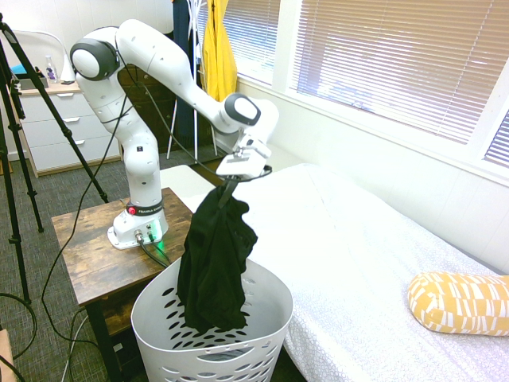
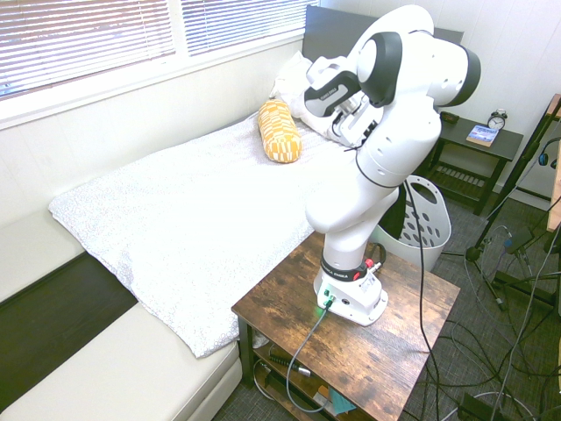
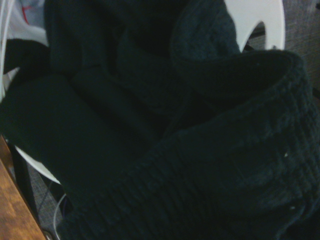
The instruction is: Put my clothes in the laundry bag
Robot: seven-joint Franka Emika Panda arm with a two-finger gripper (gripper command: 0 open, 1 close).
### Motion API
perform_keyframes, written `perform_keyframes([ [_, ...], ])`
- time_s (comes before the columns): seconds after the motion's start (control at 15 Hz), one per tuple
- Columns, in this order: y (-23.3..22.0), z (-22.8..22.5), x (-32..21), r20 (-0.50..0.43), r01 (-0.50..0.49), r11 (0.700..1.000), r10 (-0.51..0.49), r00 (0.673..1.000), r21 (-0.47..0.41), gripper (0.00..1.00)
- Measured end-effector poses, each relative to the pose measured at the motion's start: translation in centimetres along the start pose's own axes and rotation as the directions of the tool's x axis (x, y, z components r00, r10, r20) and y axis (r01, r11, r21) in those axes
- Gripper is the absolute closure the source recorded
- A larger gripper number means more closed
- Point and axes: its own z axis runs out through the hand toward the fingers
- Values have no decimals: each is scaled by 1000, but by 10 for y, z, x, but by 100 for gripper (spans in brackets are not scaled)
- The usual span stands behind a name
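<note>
Black clothes (image 1: 213,267) hang from my gripper (image 1: 231,180), its fingers pinching the garment's upper end, the lower folds dangling inside the white laundry basket (image 1: 151,321). I see the basket standing beside the wooden table (image 1: 95,248) that bears my arm, near the bed (image 1: 318,215), where a yellow-and-white patterned bolster (image 1: 457,303) lies. My wrist view shows gathered, ribbed dark fabric up close.
</note>
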Motion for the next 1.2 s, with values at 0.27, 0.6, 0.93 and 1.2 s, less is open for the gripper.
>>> perform_keyframes([
  [0.27,-31,78,19,28,-75,997,74,997,33,0],
  [0.6,-51,115,34,46,-142,982,137,989,121,0],
  [0.93,-35,33,64,-48,-170,930,196,979,326,0],
  [1.2,-88,-90,34,-157,-61,869,157,975,491,0],
])
